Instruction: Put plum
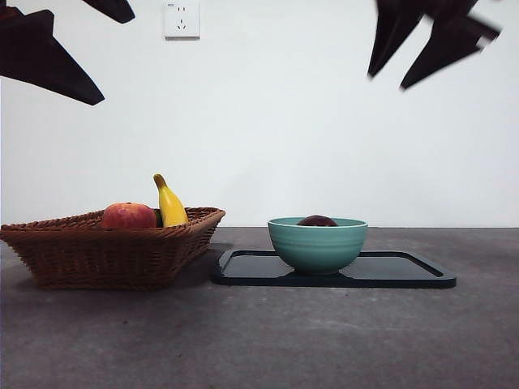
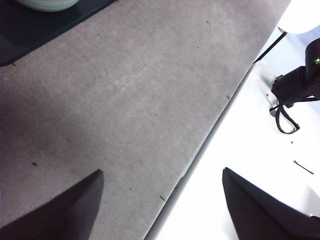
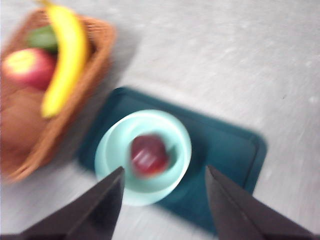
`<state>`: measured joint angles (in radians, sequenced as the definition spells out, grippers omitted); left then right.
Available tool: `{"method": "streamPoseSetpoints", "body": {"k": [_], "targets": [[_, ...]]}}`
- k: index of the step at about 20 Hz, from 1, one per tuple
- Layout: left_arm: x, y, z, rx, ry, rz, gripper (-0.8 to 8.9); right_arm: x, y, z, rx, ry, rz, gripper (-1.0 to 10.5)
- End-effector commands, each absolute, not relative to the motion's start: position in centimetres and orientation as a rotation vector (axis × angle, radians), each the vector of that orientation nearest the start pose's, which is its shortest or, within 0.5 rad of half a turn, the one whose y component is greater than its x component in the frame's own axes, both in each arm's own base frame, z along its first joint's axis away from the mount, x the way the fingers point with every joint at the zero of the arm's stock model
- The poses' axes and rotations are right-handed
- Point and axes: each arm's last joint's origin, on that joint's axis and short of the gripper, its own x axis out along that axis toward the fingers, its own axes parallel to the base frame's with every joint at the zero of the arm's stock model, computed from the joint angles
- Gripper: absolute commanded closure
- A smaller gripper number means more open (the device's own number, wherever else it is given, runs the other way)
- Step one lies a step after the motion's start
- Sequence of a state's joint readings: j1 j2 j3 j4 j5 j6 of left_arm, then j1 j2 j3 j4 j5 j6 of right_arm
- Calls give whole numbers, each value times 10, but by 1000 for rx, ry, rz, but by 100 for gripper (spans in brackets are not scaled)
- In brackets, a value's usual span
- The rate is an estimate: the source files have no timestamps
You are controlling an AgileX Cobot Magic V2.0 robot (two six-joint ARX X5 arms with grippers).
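Note:
The plum, dark maroon and glossy, lies inside a teal bowl. In the front view only the plum's top shows over the rim of the bowl. My right gripper hangs high above the bowl, open and holding nothing; its view is blurred. It shows at the top right of the front view. My left gripper is open and holds nothing, up over the table's edge, well away from the bowl, and shows at the top left of the front view.
The bowl stands on a dark tray. Left of it a wicker basket holds a red fruit, a banana and something green. A white surface with a black cable lies beyond the table's edge.

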<state>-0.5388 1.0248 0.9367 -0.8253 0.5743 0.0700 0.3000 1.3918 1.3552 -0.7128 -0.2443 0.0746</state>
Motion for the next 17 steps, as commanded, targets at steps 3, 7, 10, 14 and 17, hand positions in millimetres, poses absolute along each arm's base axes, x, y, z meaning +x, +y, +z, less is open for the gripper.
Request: {"method": "streamPoseSetpoints", "body": {"k": [3,7,10,14,17], "targets": [[155,-112,298,61,891,-1084,439,227,80,366,34,776,522,691],[155,-112,298,61,891,-1084,440,175,68,356,30,732,546,691],[155,-112,298,62,891,-1084,440,143,60,339,42,717,612,691],[155,-112,298,61,891,-1084,439,113,53,316,67,710,698,691],[155,-112,298,61,891,-1084,440,102,51,303,89,740,750,691]]}}
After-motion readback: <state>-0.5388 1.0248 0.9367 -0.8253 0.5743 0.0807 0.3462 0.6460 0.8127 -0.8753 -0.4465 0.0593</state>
